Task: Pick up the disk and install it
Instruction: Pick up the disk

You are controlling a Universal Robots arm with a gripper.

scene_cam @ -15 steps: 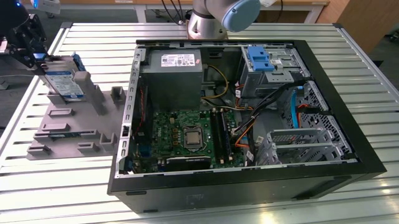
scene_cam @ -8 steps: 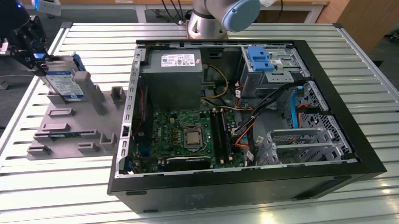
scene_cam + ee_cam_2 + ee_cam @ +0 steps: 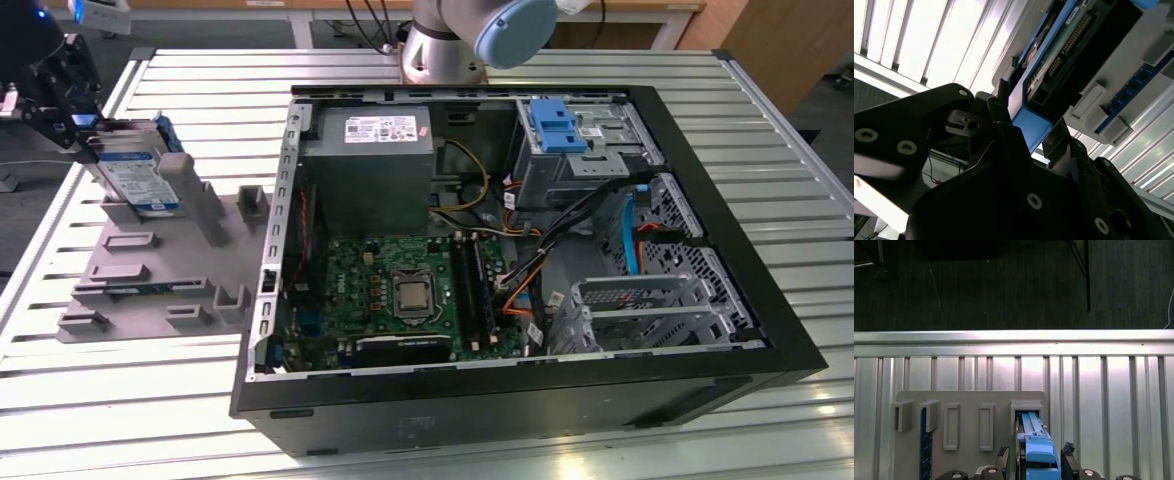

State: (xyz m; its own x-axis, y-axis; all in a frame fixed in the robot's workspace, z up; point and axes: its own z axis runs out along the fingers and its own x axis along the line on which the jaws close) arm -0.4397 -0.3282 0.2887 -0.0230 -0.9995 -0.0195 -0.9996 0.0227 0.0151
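Observation:
The disk (image 3: 138, 176), silver with a white-and-blue label and a blue carrier frame, stands on edge in a slot of the grey holder (image 3: 180, 255) at the exterior view's left. My gripper (image 3: 94, 140) is at the disk's upper end. In the first wrist view its black fingers (image 3: 1068, 456) straddle the blue carrier end of the disk (image 3: 1036, 445) with narrow gaps on both sides, so it is open. The second wrist view shows the gripper (image 3: 1029, 122) around the same blue end of the disk (image 3: 1029, 127), whose circuit-board side faces that camera.
An open computer case (image 3: 747, 330) lies on the slatted metal table (image 3: 120, 400), with a drive cage carrying a blue latch bracket (image 3: 555, 125), a grey power supply (image 3: 374, 165) and a green motherboard (image 3: 400, 290). The arm's base (image 3: 461, 40) stands behind the case. A blue strip (image 3: 925, 447) sits in another holder slot.

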